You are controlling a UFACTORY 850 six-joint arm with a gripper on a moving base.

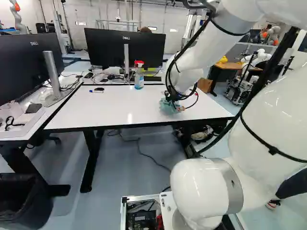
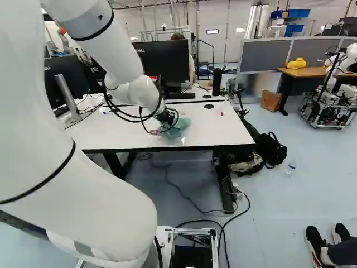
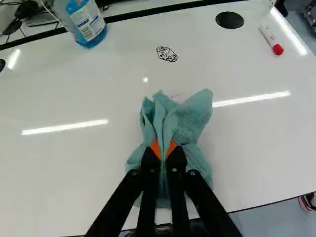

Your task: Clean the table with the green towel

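The gripper [image 3: 163, 149], its 2 fingers nearly together, pinches the towel [image 3: 193, 118]. Press lightly on the table [image 3: 64, 173]; stroke far over the doodle [image 3: 167, 54], avoiding the bottle [image 3: 90, 23], far left.

Bright, even indoor light is filling scene. Glossy table [image 3: 64, 173] is reflecting overhead light: narrow white streaks are flaring to either side of towel [image 3: 192, 116], another beside red-capped tube [image 3: 269, 38], in wrist view. White arm [image 2: 83, 206] is nearing overexposure in base views. Soft shade is darkening floor [image 1: 115, 167] beneath table.
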